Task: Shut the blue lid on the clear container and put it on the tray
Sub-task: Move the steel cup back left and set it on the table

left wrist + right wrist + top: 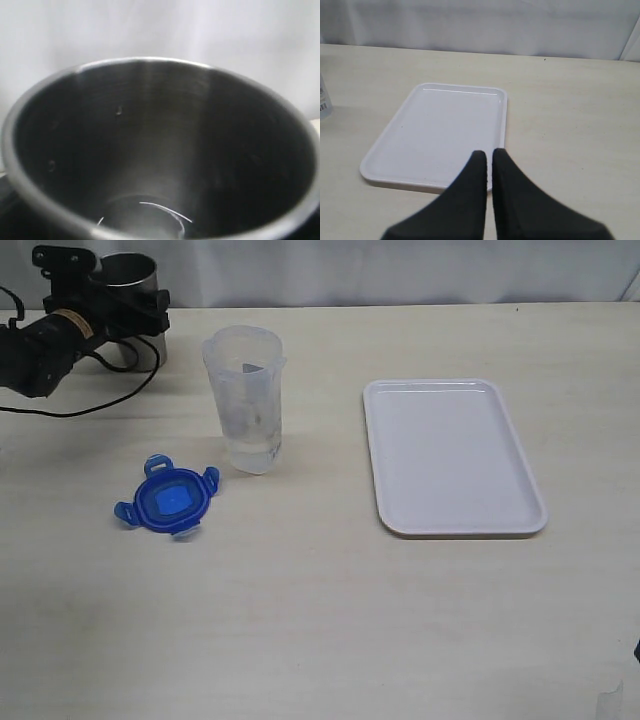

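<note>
At back left, left claw (133,312) by steel cup (131,270), grip unclear; right claw (488,156) clenched, empty.

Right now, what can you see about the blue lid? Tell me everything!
The blue lid is bright blue and roundish and looks like plastic. It has four little flaps sticking out around its edge and a lighter blue square in the middle. It lies flat on the pale table, not on the clear container. In the exterior view it sits to the container's left and nearer the camera, not touching it. Only the table touches it.
</note>
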